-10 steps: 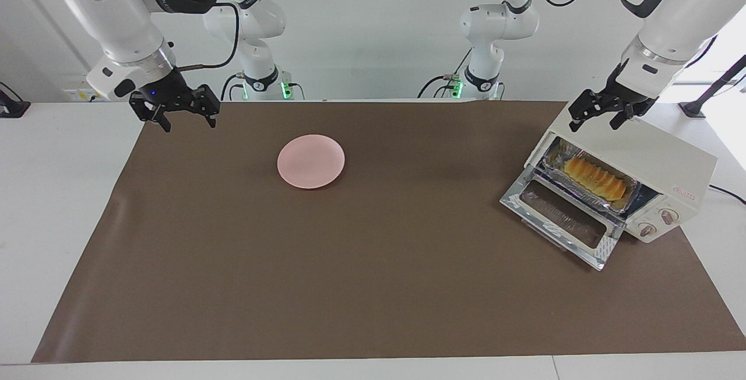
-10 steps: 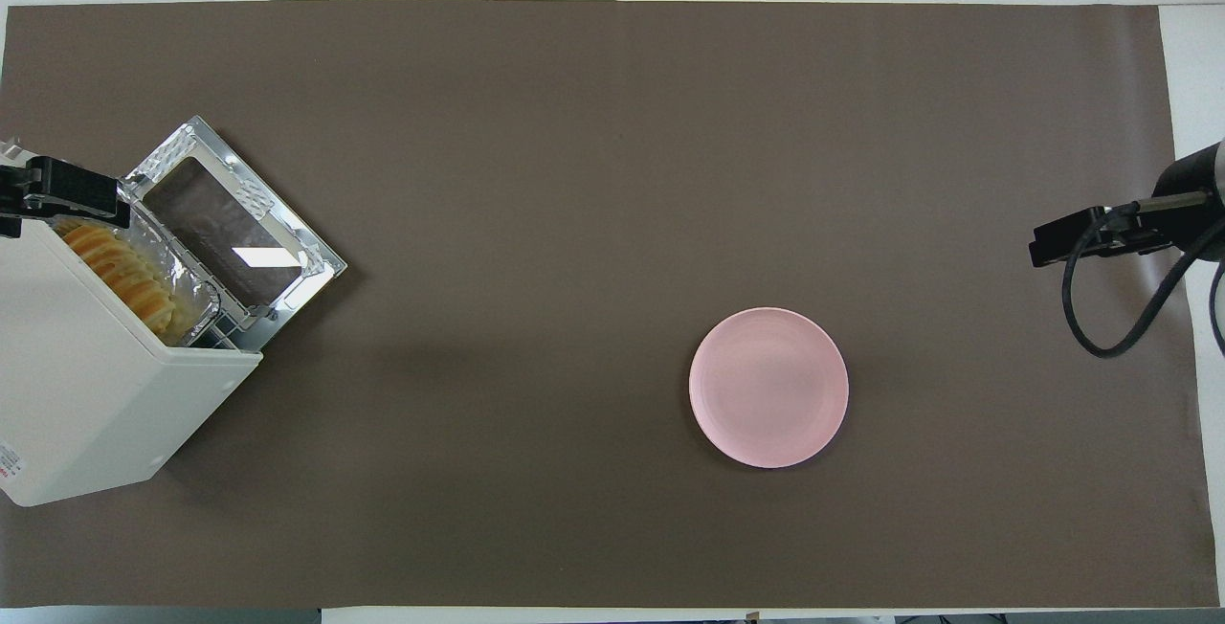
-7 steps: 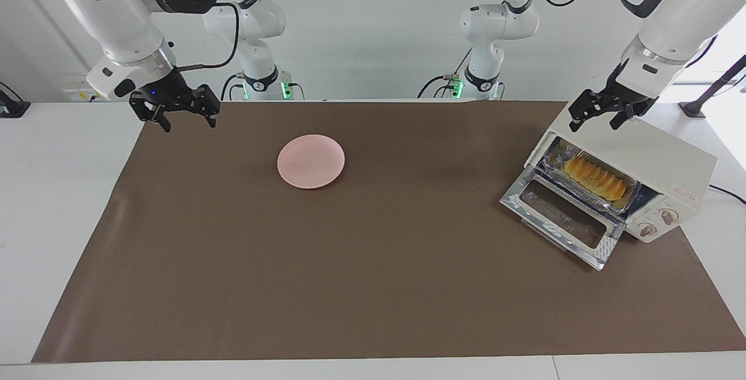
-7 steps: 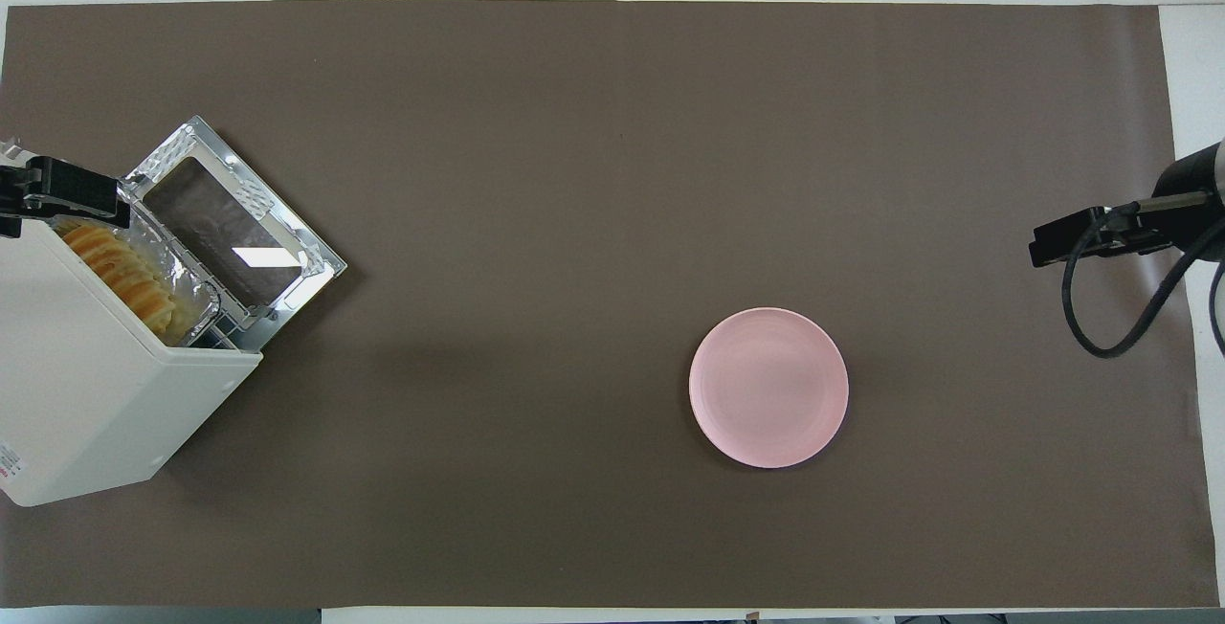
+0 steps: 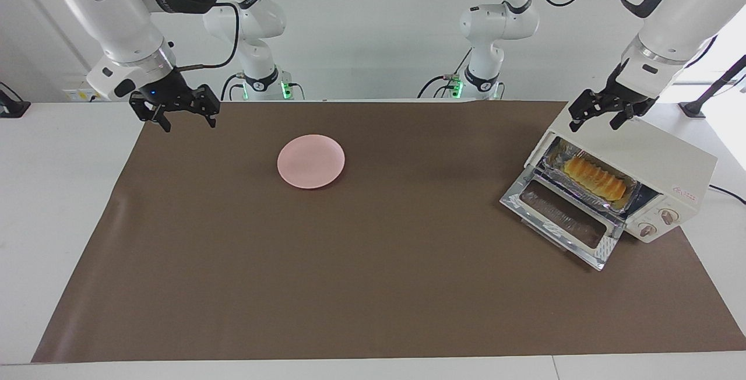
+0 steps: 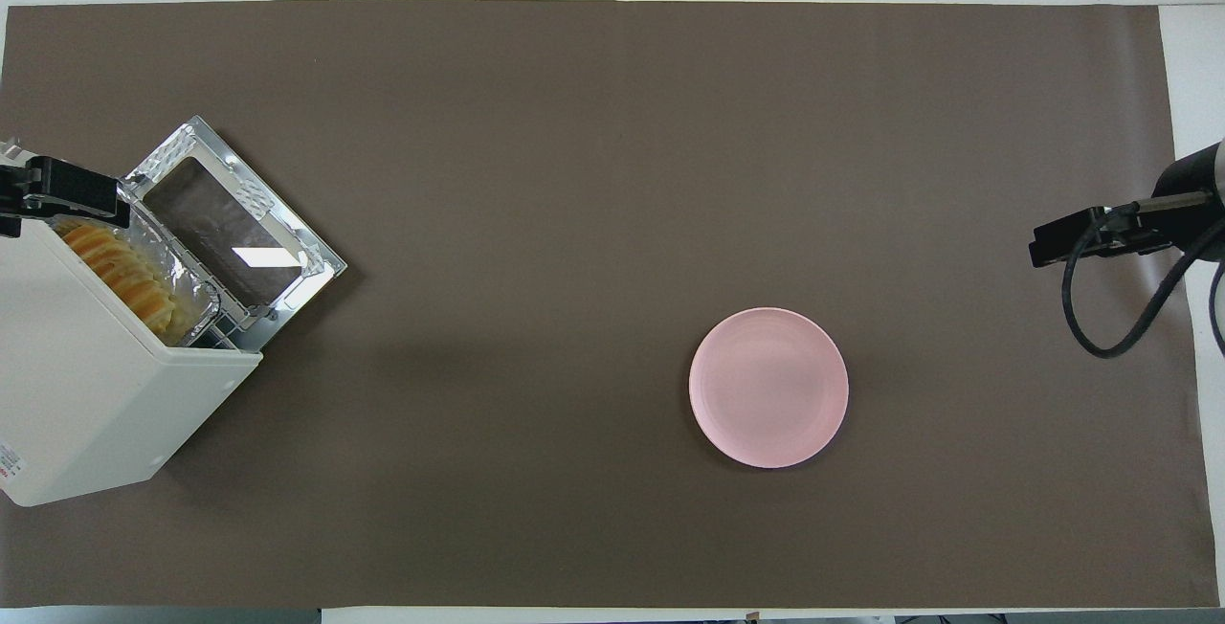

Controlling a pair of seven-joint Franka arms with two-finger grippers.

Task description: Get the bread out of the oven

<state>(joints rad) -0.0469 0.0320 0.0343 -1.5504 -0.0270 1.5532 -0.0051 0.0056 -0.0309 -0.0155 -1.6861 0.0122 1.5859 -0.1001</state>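
A: Go across the facing view, start at the right arm's end.

B: Right gripper (image 5: pixel 187 123) first. It hangs over the corner of the brown mat (image 5: pixel 373 287) at the right arm's end, on the robots' edge. Fingers apart, nothing in them. Arm waits.

A: Overhead confirms?

B: Only its tip shows there (image 6: pixel 1057 247), over the mat's edge with a black cable looping below it. Nothing under it.

A: Next.

B: Pink plate (image 5: pixel 310 161), flat on the mat, bare. Well apart from both grippers, closer to the right arm's end than to the oven. Overhead has it too (image 6: pixel 768 387).

A: Then the oven?

B: Oven (image 5: pixel 658 161) at the left arm's end of the table, cream-white, turned at an angle. Glass door (image 5: pixel 562 217) dropped fully open, lying toward the middle of the mat. Two knobs on the front panel.

A: Bread?

B: Bread (image 5: pixel 594 177) inside the oven, lying in a crinkled foil tray (image 5: pixel 553 161) on the rack. Golden, ridged. Overhead catches part of it (image 6: pixel 120 272) just inside the opening.

A: Left gripper?

B: Left gripper (image 5: pixel 594 121) up over the oven's top corner on the robots' side. Fingers spread, empty, not touching the bread. It does not touch the oven top.
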